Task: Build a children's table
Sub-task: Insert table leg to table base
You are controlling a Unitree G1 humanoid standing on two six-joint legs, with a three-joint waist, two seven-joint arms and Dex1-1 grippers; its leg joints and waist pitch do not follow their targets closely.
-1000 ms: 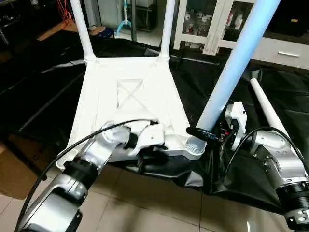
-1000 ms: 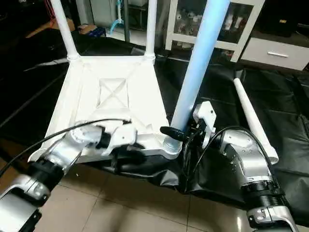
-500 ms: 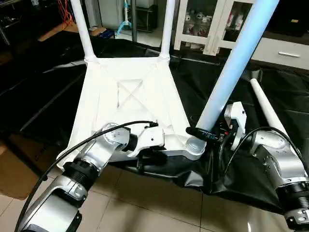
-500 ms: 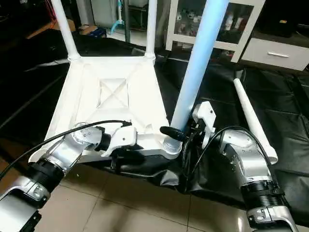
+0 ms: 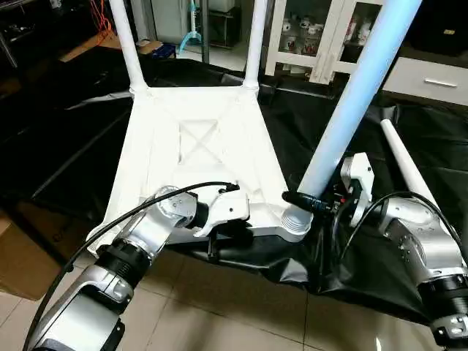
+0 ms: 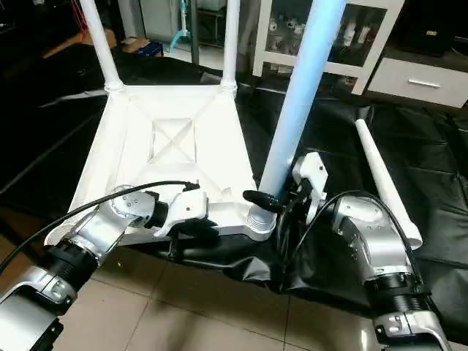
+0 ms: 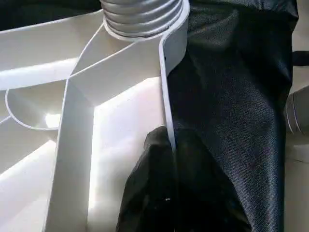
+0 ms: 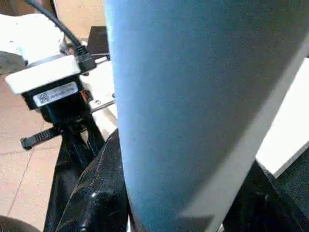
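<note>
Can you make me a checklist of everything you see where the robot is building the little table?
Surface: black sheet spread over a work table above a tiled floor.
Job's things: white table top lies upside down; two legs stand in its far corners; a third leg stands tilted in the near corner socket; a fourth leg lies on the sheet.
Clutter: cardboard at the sheet's edge.
Grippers: left gripper pinches the top's near rim; right gripper is around the third leg's base.
Cables: black cable along the left arm.
Surroundings: white glass-door cabinet behind.
</note>
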